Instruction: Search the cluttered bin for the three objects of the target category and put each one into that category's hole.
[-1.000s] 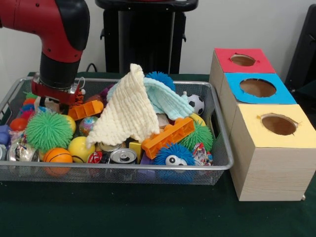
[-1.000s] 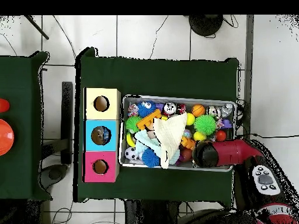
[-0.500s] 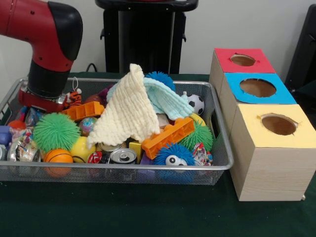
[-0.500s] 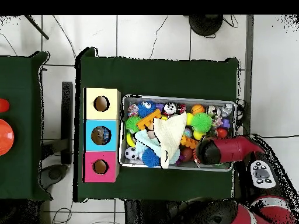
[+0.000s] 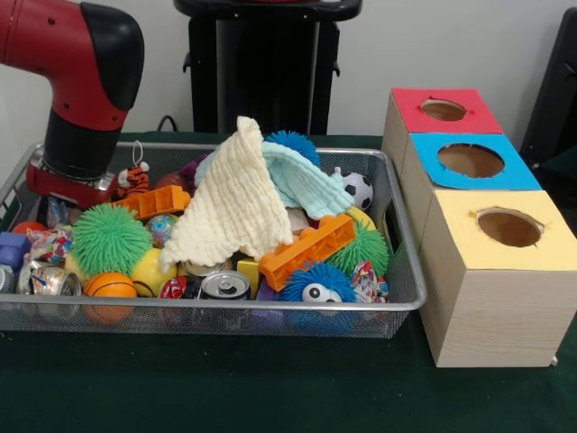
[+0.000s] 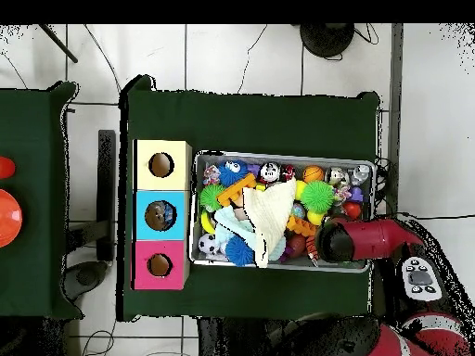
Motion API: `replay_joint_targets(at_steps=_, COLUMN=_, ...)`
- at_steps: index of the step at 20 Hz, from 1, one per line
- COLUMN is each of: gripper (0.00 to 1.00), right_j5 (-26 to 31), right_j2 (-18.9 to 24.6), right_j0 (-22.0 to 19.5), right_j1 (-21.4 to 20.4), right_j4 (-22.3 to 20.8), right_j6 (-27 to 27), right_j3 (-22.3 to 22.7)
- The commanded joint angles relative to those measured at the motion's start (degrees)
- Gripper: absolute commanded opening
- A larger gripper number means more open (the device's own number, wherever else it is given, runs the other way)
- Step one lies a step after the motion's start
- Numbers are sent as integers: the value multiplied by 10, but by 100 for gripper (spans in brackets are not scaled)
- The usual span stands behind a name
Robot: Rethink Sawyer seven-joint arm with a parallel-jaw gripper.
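Observation:
A wire mesh bin (image 5: 397, 225) holds a heap of toys. My gripper (image 5: 61, 191) is down among the clutter at the bin's far left corner, under the red and black wrist; its tips are hidden. A small tiger toy (image 5: 133, 177) lies just right of it, a green spiky ball (image 5: 110, 239) in front. A cream cloth (image 5: 233, 203) drapes over the middle, above a long orange brick (image 5: 306, 250). Three boxes stand to the right with holes in red (image 5: 444, 109), blue (image 5: 471, 160) and yellow (image 5: 508, 226) tops. From overhead the arm's end (image 6: 332, 243) covers the bin's lower right.
Also in the bin are a drink can (image 5: 224, 286), an orange basketball (image 5: 107, 286), a soccer ball (image 5: 358, 189), a blue googly-eyed spiky ball (image 5: 315, 284) and a pale teal cloth (image 5: 306, 180). A black stand (image 5: 261, 63) rises behind the bin.
In the front view the arm has slid left toward the bin's corner. The green spiky ball has shifted right, and the small toys around it have been pushed about.

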Motion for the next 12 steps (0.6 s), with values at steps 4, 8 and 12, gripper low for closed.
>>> replay_joint_targets(at_steps=4, gripper=100, right_j5=-68, right_j2=53, right_j0=2, right_j1=58, right_j4=47, right_j6=76, right_j3=31)
replay_joint_targets(at_steps=8, gripper=100, right_j5=-76, right_j2=51, right_j0=3, right_j1=57, right_j4=42, right_j6=68, right_j3=29)
replay_joint_targets(at_steps=12, gripper=100, right_j5=-78, right_j2=46, right_j0=8, right_j1=52, right_j4=41, right_j6=72, right_j3=32)
